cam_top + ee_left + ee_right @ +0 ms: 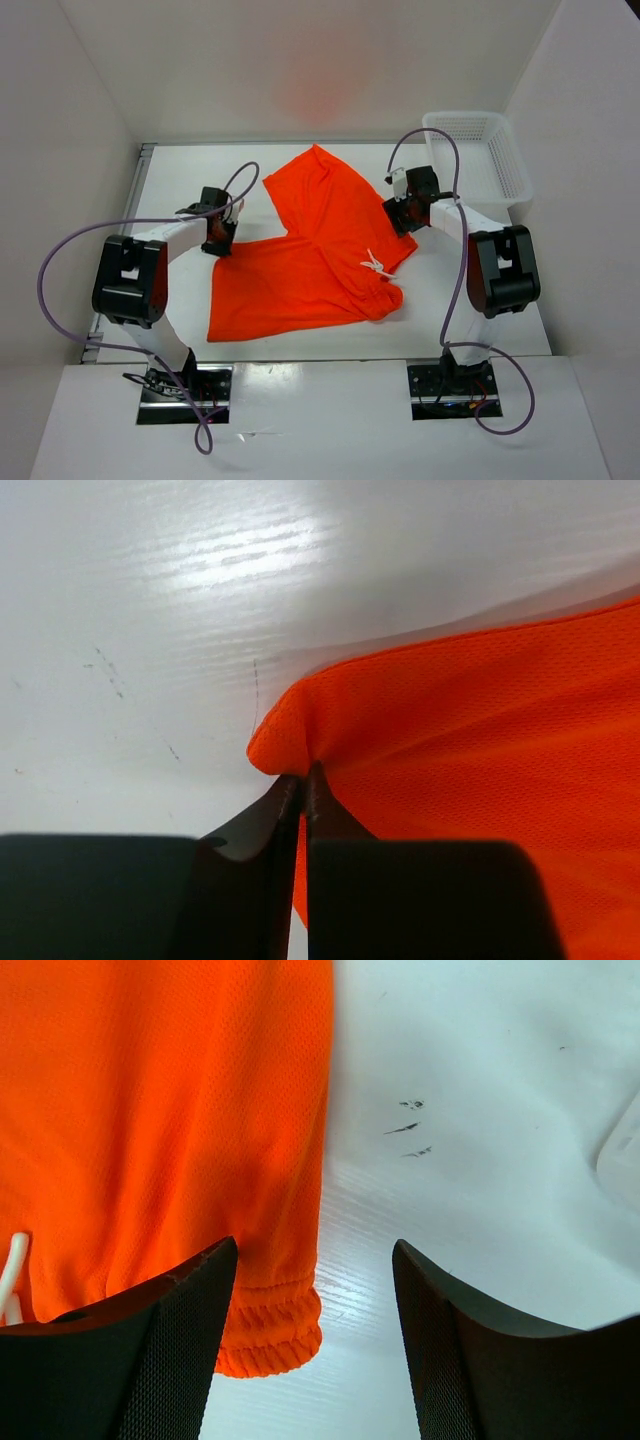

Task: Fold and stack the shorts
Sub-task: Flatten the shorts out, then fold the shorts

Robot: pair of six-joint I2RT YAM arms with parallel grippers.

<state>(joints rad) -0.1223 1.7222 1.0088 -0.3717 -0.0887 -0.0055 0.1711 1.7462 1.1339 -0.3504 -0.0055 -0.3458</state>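
The bright orange shorts [310, 250] lie spread on the white table, one leg pointing to the back, the other to the left, the white drawstring [375, 264] near the right side. My left gripper [222, 240] is shut on the far left corner of the shorts [290, 735], pinching the hem. My right gripper [400, 213] is open over the right edge of the shorts, its jaws wide apart above the ribbed waistband corner [270, 1330]; the left finger [170, 1350] sits over the fabric, the right over bare table.
A white plastic basket [480, 160] stands at the back right, just behind the right arm. White walls close in the table on the left, back and right. Bare table [190, 180] lies at the back left.
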